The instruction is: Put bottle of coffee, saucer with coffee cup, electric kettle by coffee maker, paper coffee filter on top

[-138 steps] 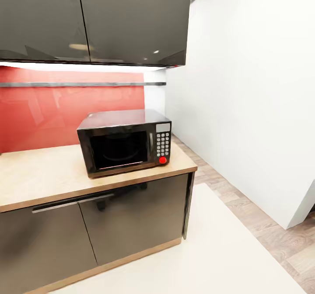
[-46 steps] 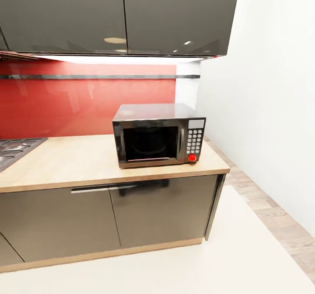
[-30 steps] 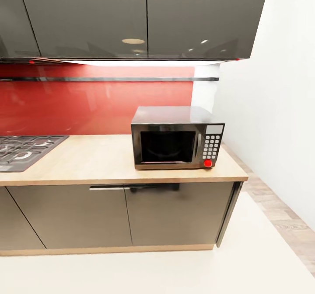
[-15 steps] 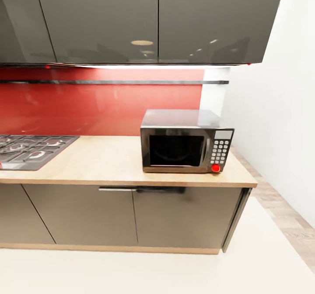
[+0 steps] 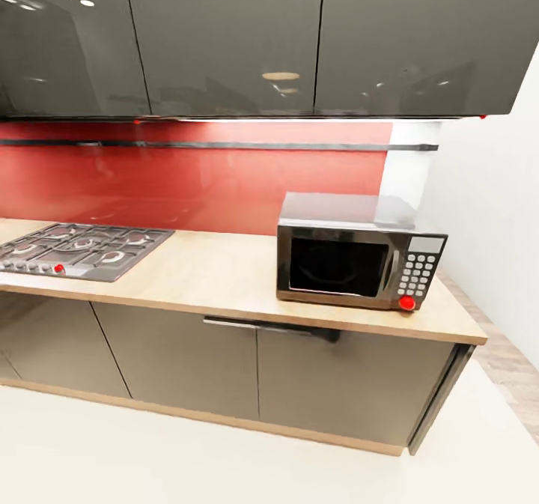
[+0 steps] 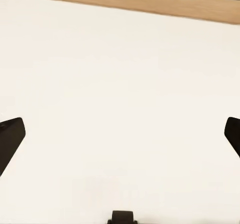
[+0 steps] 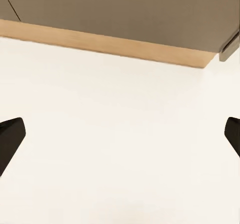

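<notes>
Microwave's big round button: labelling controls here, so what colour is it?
Red, seen best in the head view, on the microwave at the bottom of its keypad.

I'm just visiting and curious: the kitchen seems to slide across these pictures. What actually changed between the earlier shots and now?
The camera swung left, not the things. The microwave kept its place near the countertop end, and a gas hob has come into view at the left. Nothing was picked up or let go: both grippers, left and right, hang open above the pale floor.
</notes>
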{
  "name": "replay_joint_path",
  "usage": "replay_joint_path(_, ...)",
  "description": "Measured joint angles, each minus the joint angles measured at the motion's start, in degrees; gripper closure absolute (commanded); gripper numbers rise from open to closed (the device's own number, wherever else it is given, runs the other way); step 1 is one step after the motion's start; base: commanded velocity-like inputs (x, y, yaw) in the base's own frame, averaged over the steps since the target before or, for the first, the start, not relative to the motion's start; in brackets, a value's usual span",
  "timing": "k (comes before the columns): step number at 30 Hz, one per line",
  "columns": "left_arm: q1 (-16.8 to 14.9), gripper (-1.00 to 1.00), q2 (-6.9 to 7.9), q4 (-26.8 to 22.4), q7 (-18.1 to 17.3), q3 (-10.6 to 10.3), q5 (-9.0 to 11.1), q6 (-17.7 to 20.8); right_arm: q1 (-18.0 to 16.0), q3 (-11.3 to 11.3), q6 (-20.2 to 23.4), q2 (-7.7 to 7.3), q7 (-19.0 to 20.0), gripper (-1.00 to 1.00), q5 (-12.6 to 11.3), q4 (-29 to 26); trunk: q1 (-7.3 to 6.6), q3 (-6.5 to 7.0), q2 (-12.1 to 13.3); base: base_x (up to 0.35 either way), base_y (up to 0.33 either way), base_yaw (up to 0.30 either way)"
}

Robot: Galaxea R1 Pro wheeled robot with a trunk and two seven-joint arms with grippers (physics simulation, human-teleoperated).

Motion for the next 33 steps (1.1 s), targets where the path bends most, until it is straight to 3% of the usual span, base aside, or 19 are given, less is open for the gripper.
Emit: replay_joint_path(33,0.0,-1.0,0.0,-0.01,0.0,0.0,0.0,0.0,0.01,0.0,0.0,0.0,0.0,-1.0,0.06,0.0,-7.25,5.93,13.25,0.0,0.0,0.278)
